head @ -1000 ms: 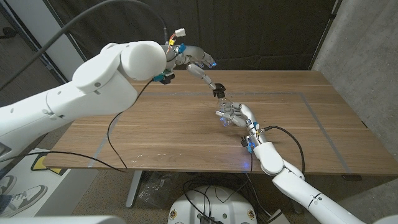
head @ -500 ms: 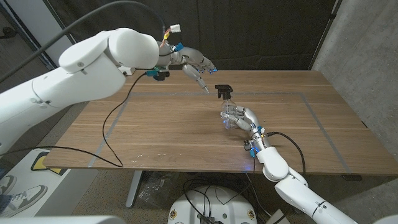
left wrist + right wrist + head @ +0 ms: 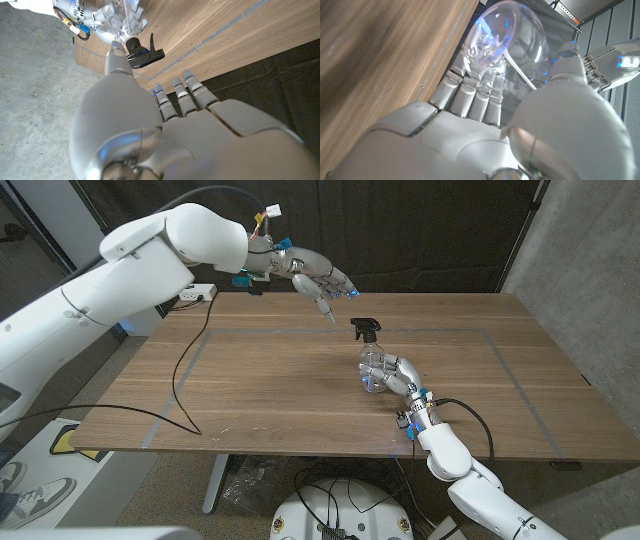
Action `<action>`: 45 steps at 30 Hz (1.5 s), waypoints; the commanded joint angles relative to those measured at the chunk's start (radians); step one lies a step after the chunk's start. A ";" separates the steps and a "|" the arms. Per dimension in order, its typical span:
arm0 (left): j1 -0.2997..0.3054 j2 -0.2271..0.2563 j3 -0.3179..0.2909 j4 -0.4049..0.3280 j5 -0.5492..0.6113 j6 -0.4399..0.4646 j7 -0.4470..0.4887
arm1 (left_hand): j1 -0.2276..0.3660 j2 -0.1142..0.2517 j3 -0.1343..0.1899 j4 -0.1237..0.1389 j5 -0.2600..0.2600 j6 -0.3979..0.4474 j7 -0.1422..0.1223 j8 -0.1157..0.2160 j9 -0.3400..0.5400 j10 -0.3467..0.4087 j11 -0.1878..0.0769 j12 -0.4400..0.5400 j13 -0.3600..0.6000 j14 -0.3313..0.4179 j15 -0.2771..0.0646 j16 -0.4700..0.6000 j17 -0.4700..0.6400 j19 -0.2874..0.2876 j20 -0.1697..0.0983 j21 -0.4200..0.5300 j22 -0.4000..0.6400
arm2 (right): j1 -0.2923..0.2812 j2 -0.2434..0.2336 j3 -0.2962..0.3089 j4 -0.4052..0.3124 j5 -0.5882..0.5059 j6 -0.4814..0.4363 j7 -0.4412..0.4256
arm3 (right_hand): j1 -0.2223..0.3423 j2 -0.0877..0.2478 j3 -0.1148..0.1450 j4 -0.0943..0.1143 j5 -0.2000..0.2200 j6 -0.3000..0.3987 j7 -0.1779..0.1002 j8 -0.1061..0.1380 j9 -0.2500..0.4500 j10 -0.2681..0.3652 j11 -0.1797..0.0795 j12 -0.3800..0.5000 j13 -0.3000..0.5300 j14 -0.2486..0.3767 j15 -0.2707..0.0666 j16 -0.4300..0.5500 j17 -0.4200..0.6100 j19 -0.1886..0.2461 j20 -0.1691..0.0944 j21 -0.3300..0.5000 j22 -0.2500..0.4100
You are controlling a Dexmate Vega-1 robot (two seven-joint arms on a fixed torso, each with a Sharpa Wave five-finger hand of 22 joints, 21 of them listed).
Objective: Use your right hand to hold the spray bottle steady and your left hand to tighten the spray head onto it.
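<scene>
The wooden table (image 3: 250, 390) is the biggest thing here. Above its far side, the left hand (image 3: 318, 280) hangs in the air with its fingers (image 3: 330, 308) spread apart, holding nothing. The right hand (image 3: 395, 375) has its fingers wrapped around the clear spray bottle (image 3: 373, 365), which is held upright above the table. The black spray head (image 3: 364, 328) sits on top of the bottle, just beyond the left fingertips and not touching them.

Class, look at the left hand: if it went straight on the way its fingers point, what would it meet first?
Probably the black spray head on the bottle, judging by the left wrist view; the left hand is raised, so depth is uncertain.
</scene>
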 commanded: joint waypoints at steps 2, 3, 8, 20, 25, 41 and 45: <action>-0.084 -0.099 0.057 0.183 -0.004 -0.261 -0.120 | 0.009 0.003 0.007 0.005 -0.007 -0.009 0.003 -0.006 0.006 -0.011 0.001 -0.001 0.003 0.000 -0.094 0.002 0.001 -0.011 -0.019 -0.001 0.003 | -0.049 -0.007 0.009 -0.039 -0.005 0.028 0.014 | 0.217 0.222 0.041 0.038 0.000 0.139 -0.132 -0.002 0.006 0.106 -0.099 0.001 0.003 0.067 -0.076 0.006 0.004 0.005 -0.067 0.004 0.001; -0.088 -0.109 0.060 0.200 -0.008 -0.278 -0.127 | 0.010 0.003 0.008 0.005 -0.008 -0.009 0.002 -0.005 0.006 -0.012 0.001 -0.001 0.003 0.000 -0.095 0.002 0.001 -0.011 -0.021 -0.001 0.003 | -0.049 -0.008 0.009 -0.039 -0.004 0.032 0.018 | 0.217 0.222 0.041 0.038 0.000 0.139 -0.132 -0.003 0.006 0.105 -0.100 0.001 0.003 0.067 -0.076 0.006 0.004 0.004 -0.067 0.004 0.001; -0.137 -0.167 0.107 0.275 0.011 -0.333 -0.183 | 0.015 0.011 0.012 0.010 -0.014 -0.016 0.005 -0.008 0.006 -0.016 0.003 -0.001 0.003 -0.003 -0.091 0.002 0.002 -0.015 -0.020 -0.002 0.004 | -0.044 -0.008 0.002 -0.047 0.025 0.054 0.054 | 0.218 0.222 0.041 0.039 0.000 0.142 -0.131 -0.004 0.006 0.109 -0.099 0.000 0.003 0.070 -0.075 0.006 0.004 0.003 -0.067 0.006 0.001; -0.168 -0.221 0.143 0.311 0.049 -0.370 -0.226 | 0.018 0.018 0.017 0.019 -0.028 -0.036 0.004 -0.013 0.007 -0.034 0.004 -0.005 0.004 -0.010 -0.085 0.002 0.003 -0.025 -0.021 -0.005 0.005 | -0.043 0.006 0.000 -0.047 0.015 0.078 0.072 | 0.220 0.224 0.042 0.040 -0.001 0.151 -0.132 -0.006 0.007 0.117 -0.097 -0.001 0.004 0.077 -0.075 0.007 0.005 0.004 -0.067 0.014 0.002; -0.161 -0.216 0.134 0.294 0.049 -0.367 -0.223 | 0.019 0.021 0.019 0.022 -0.033 -0.037 0.008 -0.013 0.007 -0.034 0.006 -0.003 0.004 -0.011 -0.084 0.003 0.004 -0.026 -0.021 -0.004 0.005 | -0.047 0.008 0.005 -0.049 0.007 0.083 0.071 | 0.219 0.225 0.042 0.041 -0.001 0.152 -0.132 -0.007 0.008 0.116 -0.099 -0.003 0.004 0.078 -0.075 0.006 0.005 0.004 -0.067 0.016 0.002; -0.128 -0.209 0.124 0.252 0.093 -0.342 -0.174 | 0.037 0.027 0.035 0.029 -0.062 0.018 0.004 0.009 0.007 0.016 0.001 0.016 0.003 0.059 -0.101 0.023 0.004 0.030 -0.025 0.021 0.009 | -0.022 0.033 -0.008 -0.029 0.011 0.077 0.077 | 0.219 0.226 0.042 0.043 -0.002 0.155 -0.133 -0.011 0.009 0.117 -0.099 -0.007 0.004 0.081 -0.074 0.005 0.005 0.000 -0.067 0.021 0.002; -0.139 -0.221 0.140 0.260 0.111 -0.340 -0.185 | 0.042 0.029 0.039 0.029 -0.067 0.028 0.005 0.011 0.007 0.026 0.001 0.018 0.003 0.073 -0.103 0.025 0.004 0.040 -0.023 0.026 0.010 | -0.018 0.039 -0.010 -0.024 0.004 0.089 0.077 | 0.218 0.225 0.041 0.044 -0.002 0.156 -0.133 -0.014 0.010 0.118 -0.089 -0.009 0.005 0.080 -0.075 0.004 0.005 -0.003 -0.067 0.024 0.002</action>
